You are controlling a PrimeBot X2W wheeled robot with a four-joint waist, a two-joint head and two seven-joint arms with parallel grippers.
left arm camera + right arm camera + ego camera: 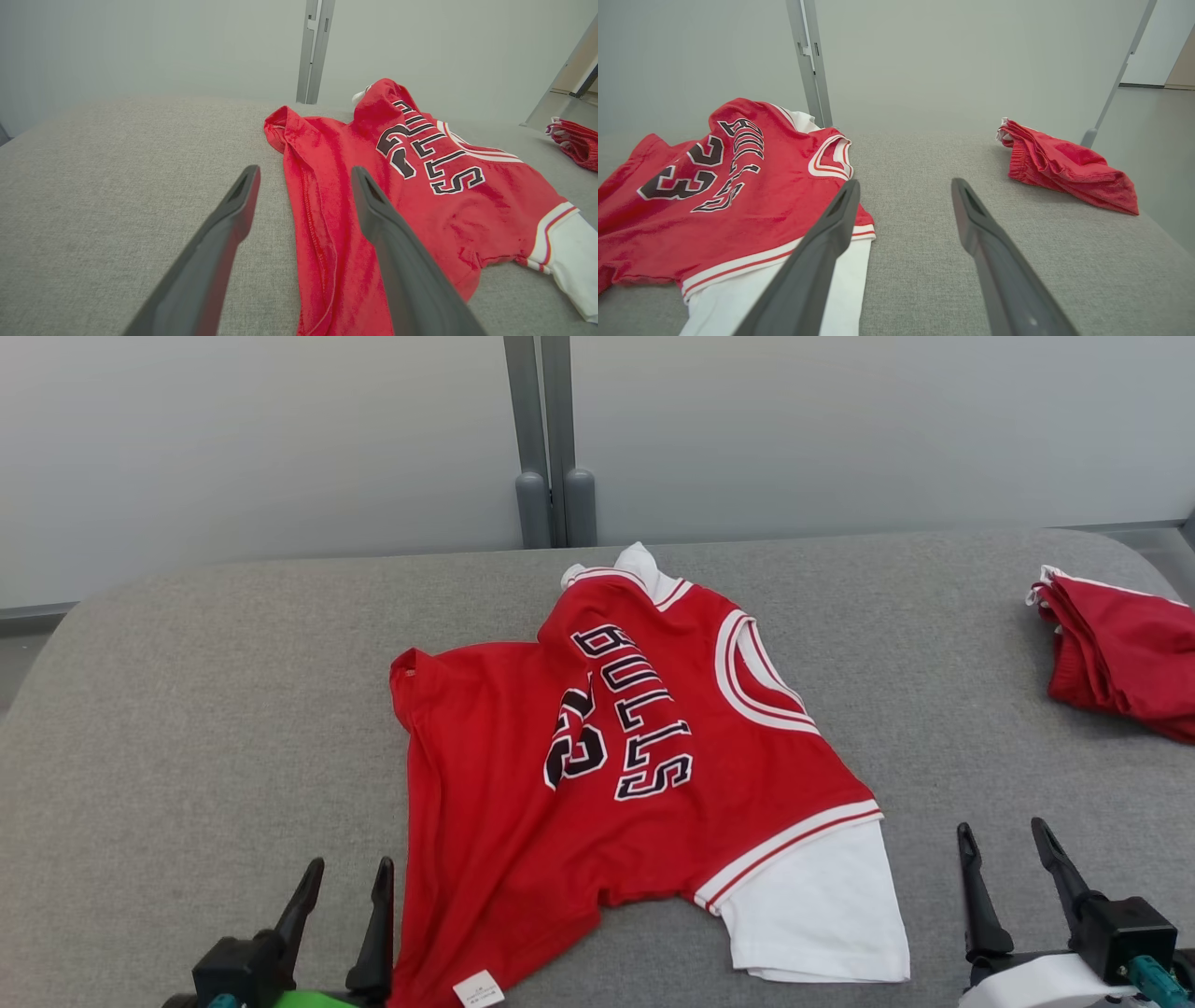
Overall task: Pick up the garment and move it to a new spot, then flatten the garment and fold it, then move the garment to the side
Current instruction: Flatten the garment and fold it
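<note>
Both our tools stand spread and empty. The left tool (351, 866) has the jersey (607, 756) with its red edge (299, 224) just beside the right finger; the right tool (1002, 828) has the white sleeve (822, 905) to its left. We should pinch each edge firmly — it looks doubled, perhaps — and lift evenly off the counter (187, 709).

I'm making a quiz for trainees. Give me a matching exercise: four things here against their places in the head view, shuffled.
1 jersey
2 second red garment
3 left end effector
4 right end effector

A far right
B lower left, open
C centre, rumpled
D lower right, open

Pairs: 1-C, 2-A, 3-B, 4-D
</note>
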